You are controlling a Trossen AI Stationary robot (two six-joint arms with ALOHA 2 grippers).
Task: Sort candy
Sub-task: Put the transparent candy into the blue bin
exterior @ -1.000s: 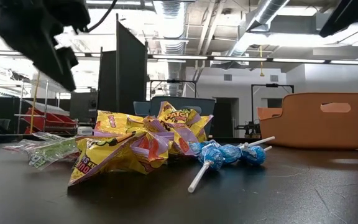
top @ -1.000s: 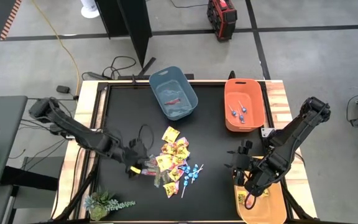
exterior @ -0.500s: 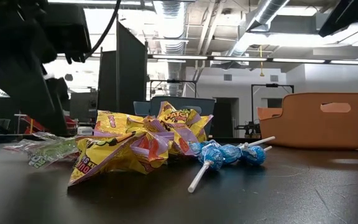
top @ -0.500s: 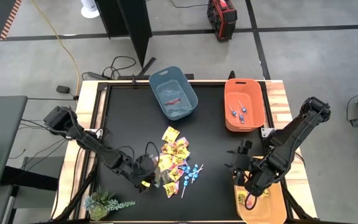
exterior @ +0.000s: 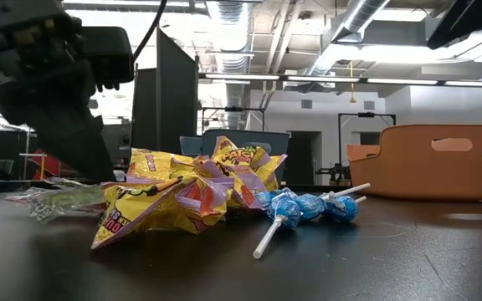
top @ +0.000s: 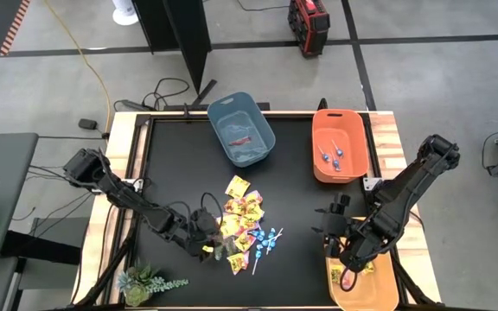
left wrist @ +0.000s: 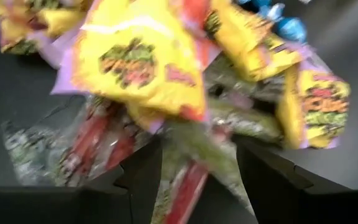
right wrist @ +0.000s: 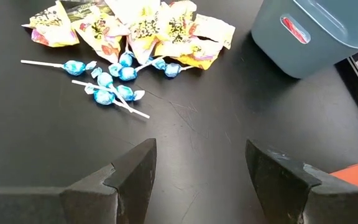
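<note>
At the candy (top: 242,226) pile's edge, the left gripper's (top: 207,244) jaws straddle a clear-wrapped stick (left wrist: 182,186), unclenched.

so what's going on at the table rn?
Candy sorting, mid-run. The left end effector is open and down at the left edge of the candy pile, its fingers straddling a clear-wrapped stick, nothing gripped yet. The right end effector hangs open beside the light-orange bin, facing the loose blue lollipops. The orange bin already holds a few lollipops, and the blue-grey bin holds a reddish piece.
</note>
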